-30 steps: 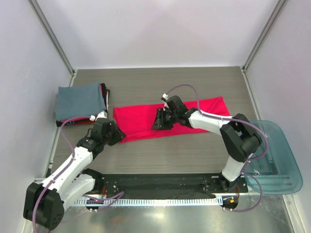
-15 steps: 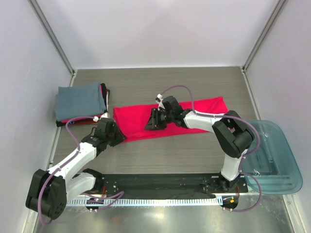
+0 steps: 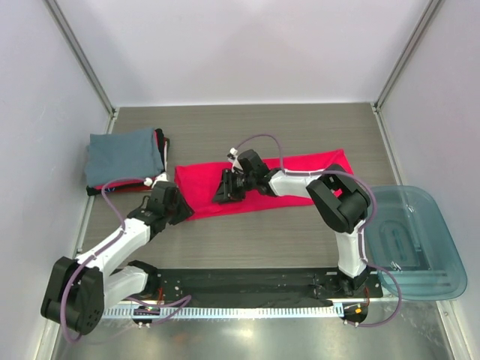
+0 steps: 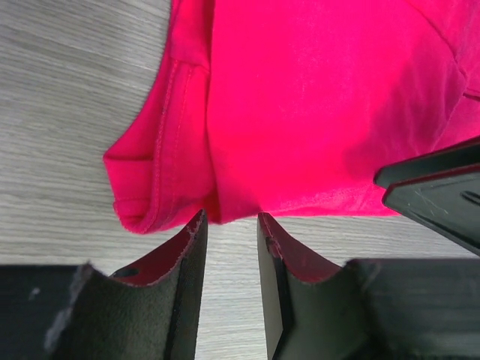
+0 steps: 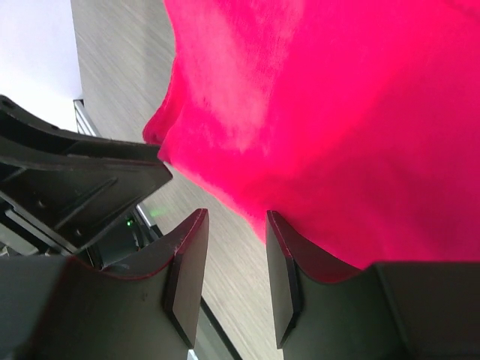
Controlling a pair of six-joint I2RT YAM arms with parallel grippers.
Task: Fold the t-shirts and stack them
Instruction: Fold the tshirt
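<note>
holds the left gripper (image 4: 230, 219) low at the near left corner of the red-pink t-shirt (image 3: 300, 176), jaws parted only a sliver, bare table (image 3: 262, 127) showing between them, tips at the hem. poses the right gripper (image 5: 236, 217) on the near edge just to the right, jaws equally narrow, clasping nothing. shows the blue-grey t-shirt (image 3: 124, 154) topping a folded stack at far left.

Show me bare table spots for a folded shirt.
Free: the back strip of table between rear wall and red-pink shirt; the front strip between that shirt and the black base plate. Crowded: folded stack far left, left gripper and right gripper at the shirt.
</note>
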